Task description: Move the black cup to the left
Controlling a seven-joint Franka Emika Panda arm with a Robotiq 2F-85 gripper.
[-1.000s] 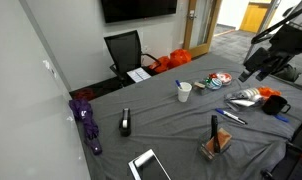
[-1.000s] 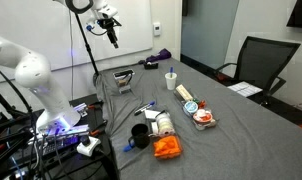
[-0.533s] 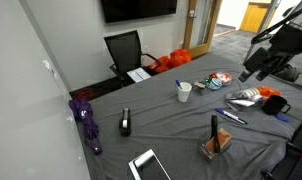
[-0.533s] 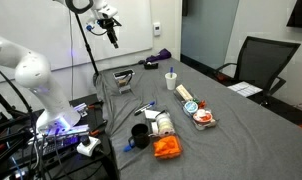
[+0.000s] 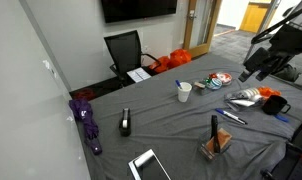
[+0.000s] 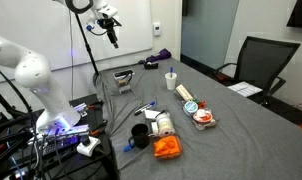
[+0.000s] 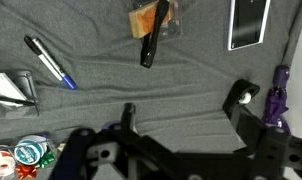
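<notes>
The black cup [image 5: 278, 104] is a squat dark mug that stands near the table's edge beside orange and white items; it also shows in an exterior view [image 6: 139, 133]. It is out of the wrist view. My gripper [image 5: 253, 72] hangs high above the table, well apart from the cup, and appears in both exterior views [image 6: 114, 40]. In the wrist view the gripper [image 7: 186, 105] is open and empty, with grey cloth between its fingers [image 7: 246, 96].
A white cup [image 5: 184, 92] [image 6: 171, 81] stands mid-table. A long slim black object [image 5: 214, 128] [image 7: 153, 35] lies across a brown block. A tablet [image 5: 148, 165], purple item [image 5: 88, 122], blue pen [image 7: 51, 62] and office chair [image 5: 124, 50] are around.
</notes>
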